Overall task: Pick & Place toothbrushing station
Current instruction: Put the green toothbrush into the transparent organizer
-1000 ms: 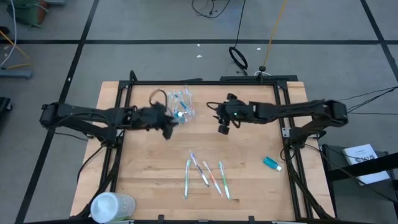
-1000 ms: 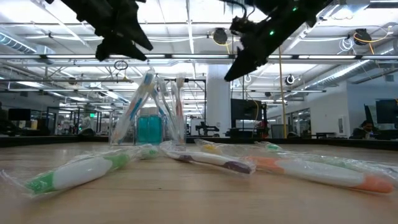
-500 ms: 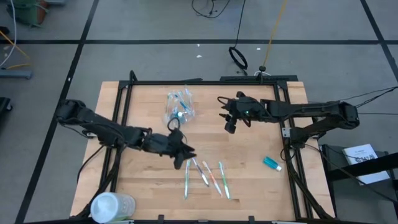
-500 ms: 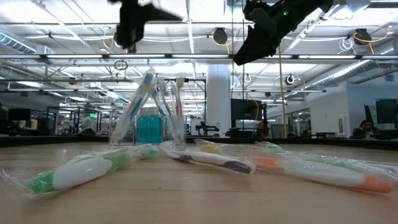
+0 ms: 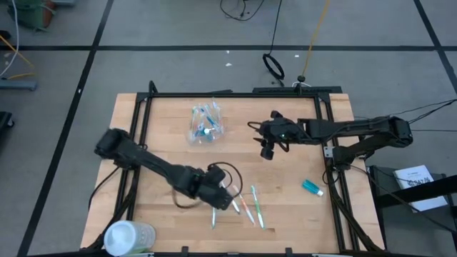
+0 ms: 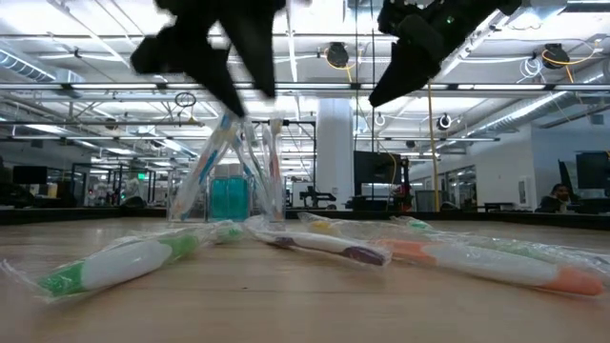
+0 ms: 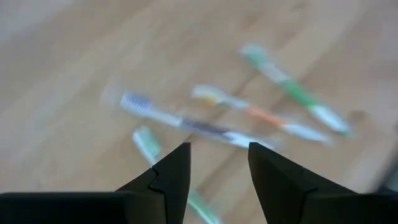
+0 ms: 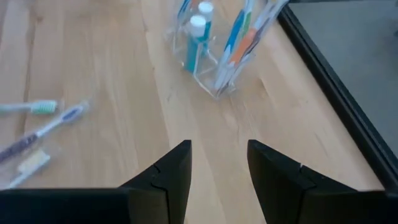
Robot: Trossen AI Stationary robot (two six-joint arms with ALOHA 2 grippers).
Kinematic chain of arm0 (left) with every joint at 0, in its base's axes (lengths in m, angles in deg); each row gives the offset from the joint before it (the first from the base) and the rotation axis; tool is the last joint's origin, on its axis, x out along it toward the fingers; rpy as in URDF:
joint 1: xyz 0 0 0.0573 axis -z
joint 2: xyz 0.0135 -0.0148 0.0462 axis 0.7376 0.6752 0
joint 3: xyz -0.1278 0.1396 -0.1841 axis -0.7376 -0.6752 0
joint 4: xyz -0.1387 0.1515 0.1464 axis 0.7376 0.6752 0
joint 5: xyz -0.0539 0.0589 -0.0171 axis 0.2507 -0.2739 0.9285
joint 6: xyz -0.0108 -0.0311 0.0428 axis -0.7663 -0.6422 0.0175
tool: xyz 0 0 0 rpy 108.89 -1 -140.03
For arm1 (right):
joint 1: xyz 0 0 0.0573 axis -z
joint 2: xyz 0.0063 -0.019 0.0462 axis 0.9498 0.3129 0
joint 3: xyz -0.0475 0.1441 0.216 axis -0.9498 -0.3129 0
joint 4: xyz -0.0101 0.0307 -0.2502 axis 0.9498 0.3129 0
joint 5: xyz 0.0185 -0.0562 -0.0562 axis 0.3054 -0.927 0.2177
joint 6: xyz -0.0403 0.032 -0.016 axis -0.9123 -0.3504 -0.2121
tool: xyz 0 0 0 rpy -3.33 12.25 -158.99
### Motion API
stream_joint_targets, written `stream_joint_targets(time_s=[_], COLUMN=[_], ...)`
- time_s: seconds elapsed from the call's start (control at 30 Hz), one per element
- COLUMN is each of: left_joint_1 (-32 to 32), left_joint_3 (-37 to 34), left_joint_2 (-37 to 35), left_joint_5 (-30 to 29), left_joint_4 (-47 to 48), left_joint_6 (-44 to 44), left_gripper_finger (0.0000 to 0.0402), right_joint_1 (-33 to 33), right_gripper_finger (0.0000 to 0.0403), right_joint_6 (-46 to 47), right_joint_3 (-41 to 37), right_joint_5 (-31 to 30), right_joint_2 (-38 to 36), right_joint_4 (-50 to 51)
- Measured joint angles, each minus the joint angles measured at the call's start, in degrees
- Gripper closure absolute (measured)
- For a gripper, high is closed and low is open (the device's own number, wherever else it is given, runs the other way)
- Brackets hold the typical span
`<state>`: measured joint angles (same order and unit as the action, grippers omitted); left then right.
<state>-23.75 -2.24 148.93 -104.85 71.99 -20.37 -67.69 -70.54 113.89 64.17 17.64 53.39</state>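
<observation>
hovering my left gripper (image 7: 217, 171) with jaws apart and empty over the loose toothbrushes (image 5: 235, 201) near the table's front, i judge a pick is next: drop and pinch one. right gripper (image 5: 266, 153), parted too, waits mid-table. the clear cup (image 8: 214, 46) stands at the back; only the high view shows the stray teal toothpaste tube (image 5: 312, 187).

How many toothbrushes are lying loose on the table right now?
4 loose toothbrushes lie side by side near the table's front middle; the left gripper hangs over their left end, so another could be hidden beneath. More stand in the clear cup.
</observation>
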Motion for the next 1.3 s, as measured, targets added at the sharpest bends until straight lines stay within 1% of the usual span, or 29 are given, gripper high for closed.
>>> stream_joint_targets(time_s=[0.07, 0.2, 0.3, 0.43, 0.53, 0.63, 0.8, 0.83, 0.87, 0.93, 1.03, 1.13, 1.2, 1.3], left_joint_1=[-0.4, -1.0, -1.3, -1.6, -2.1, -2.6, -2.6, -2.7, -2.7, -2.7, -2.6, -2.6, -2.5, -2.1], left_joint_3=[-0.2, -0.2, -0.2, -0.2, 0.0, 0.0, -0.1, -0.1, -0.2, -0.2, -0.1, -0.1, -0.1, -0.1], left_joint_2=[3.2, 9.0, 12.5, 15.1, 15.6, 15.6, 14.7, 14.5, 13.8, 11.7, 7.6, 2.7, -1.0, -6.5], left_joint_5=[2.2, 4.2, 7.0, 7.4, 7.9, 8.4, 8.2, 8.4, 8.9, 8.7, 4.5, -1.7, -8.3, -19.9], left_joint_4=[1.7, 3.4, 2.6, 1.9, 3.6, 5.3, 6.1, 6.4, 6.6, 7.2, 9.5, 14.5, 17.1, 21.4], left_joint_6=[-4.5, -11.3, -12.1, -13.2, -13.6, -13.6, -9.9, -8.8, -7.9, -5.3, -4.2, -4.3, -4.3, -5.2], left_gripper_finger=[0.0236, 0.0236, 0.0236, 0.0236, 0.0242, 0.0276, 0.0371, 0.0384, 0.0391, 0.0386, 0.0384, 0.0395, 0.0394, 0.0382], right_joint_1=[-0.1, -0.1, 0.3, 0.4, 0.4, 0.4, 0.4, 0.4, 0.4, 0.4, 0.4, 0.4, 0.4, 0.4], right_gripper_finger=[0.0254, 0.0253, 0.0256, 0.0257, 0.0255, 0.0255, 0.0257, 0.0257, 0.0257, 0.0257, 0.0259, 0.0258, 0.0257, 0.0258], right_joint_6=[-1.8, -5.8, -8.9, -12.1, -13.8, -15.7, -16.7, -17.2, -17.6, -17.7, -17.6, -17.6, -17.5, -17.5], right_joint_3=[-1.1, -3.6, -3.8, -3.8, -3.9, -3.9, -3.9, -3.9, -3.9, -3.9, -3.9, -3.9, -3.9, -3.9], right_joint_5=[0.0, -0.1, -0.2, -0.2, -0.2, -0.2, -0.2, -0.2, -0.2, -0.2, -0.2, -0.2, -0.2, -0.2], right_joint_2=[0.0, -0.7, -0.7, -1.0, -1.0, -1.1, -1.1, -1.1, -1.1, -1.1, -1.1, -1.1, -1.1, -1.1], right_joint_4=[-0.4, -0.2, -0.6, -2.7, -4.1, -6.0, -7.4, -7.7, -8.1, -8.6, -8.7, -8.7, -8.7, -8.7])
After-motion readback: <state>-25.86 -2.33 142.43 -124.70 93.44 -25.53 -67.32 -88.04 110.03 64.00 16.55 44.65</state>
